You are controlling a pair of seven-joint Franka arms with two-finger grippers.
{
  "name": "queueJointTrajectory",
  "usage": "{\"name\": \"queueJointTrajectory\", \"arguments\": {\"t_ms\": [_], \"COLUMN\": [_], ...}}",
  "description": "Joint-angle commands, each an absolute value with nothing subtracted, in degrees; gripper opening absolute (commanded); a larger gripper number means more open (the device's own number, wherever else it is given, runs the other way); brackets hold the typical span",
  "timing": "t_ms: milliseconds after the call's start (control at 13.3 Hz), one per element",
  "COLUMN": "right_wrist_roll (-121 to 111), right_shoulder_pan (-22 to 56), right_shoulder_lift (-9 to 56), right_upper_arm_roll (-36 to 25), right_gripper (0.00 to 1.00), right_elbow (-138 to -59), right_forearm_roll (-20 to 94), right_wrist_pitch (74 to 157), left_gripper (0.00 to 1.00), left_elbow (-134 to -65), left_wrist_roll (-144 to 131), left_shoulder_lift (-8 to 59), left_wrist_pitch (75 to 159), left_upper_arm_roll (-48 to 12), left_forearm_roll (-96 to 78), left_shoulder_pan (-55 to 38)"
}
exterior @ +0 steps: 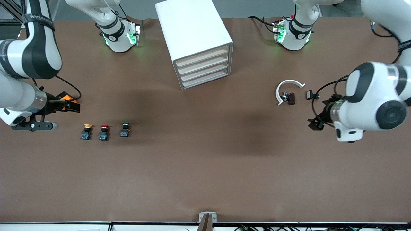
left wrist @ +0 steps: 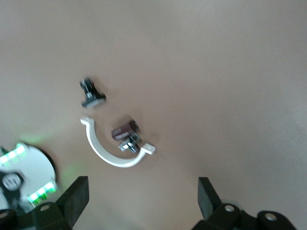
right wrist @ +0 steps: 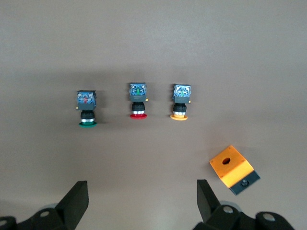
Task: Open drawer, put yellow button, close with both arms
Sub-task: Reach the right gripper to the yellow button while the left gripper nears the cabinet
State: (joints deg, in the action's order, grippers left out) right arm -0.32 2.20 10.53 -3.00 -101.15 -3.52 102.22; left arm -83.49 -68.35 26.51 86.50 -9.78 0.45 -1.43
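Both hands gape empty: right hand [right wrist: 139, 203] over bare bench near the yellow button [exterior: 87, 131], left hand [left wrist: 141, 203] over a white clamp [exterior: 286, 89]. With the drawer [exterior: 203, 56] shut, the risk is seizing the red button [exterior: 104, 132] just beside the yellow.

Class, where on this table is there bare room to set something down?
Bare: the wide stretch nearer the camera than the cabinet, between the green button and the white clamp. Crowded: around the yellow button and red button.

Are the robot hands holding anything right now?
No. The left gripper and the right gripper are both open and empty.
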Motion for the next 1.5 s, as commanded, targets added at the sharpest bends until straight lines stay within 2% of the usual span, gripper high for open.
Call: {"name": "queueJointTrajectory", "arguments": {"t_ms": [0, 300, 599, 1049, 1423], "right_wrist_roll": [-4.5, -5.6, -6.7, -9.7, -9.3], "right_shoulder_pan": [-0.3, -2.6, -4.1, -5.7, -5.7], "right_shoulder_lift": [9.8, 13.1, 17.7, 27.8, 28.7], "right_upper_arm_roll": [-2.5, -2.5, -2.5, -2.5, -2.4], "right_gripper": [1.00, 1.00, 1.00, 1.00, 1.00], "right_elbow": [-107.3, -110.0, -112.9, -114.2, -117.2], "right_forearm_roll": [-4.3, -4.3, -4.3, -4.1, -3.6], "right_wrist_pitch": [109.9, 116.8, 126.1, 142.5, 145.5], "left_gripper": [1.00, 1.00, 1.00, 1.00, 1.00], "left_elbow": [-79.8, -79.3, -79.7, -79.9, -79.5], "left_wrist_roll": [-77.4, -91.9, -101.2, -102.2, -105.0], "left_shoulder_lift": [32.8, 38.5, 41.0, 43.4, 43.3], "left_wrist_pitch": [86.0, 86.0, 85.5, 77.3, 75.9], "left_upper_arm_roll": [-9.8, -9.8, -9.8, -9.8, -9.8], "left_forearm_roll": [-2.7, -5.4, -14.1, -31.1, -38.8], "left_shoulder_pan": [-2.2, -6.9, -11.3, -14.2, -16.8]}}
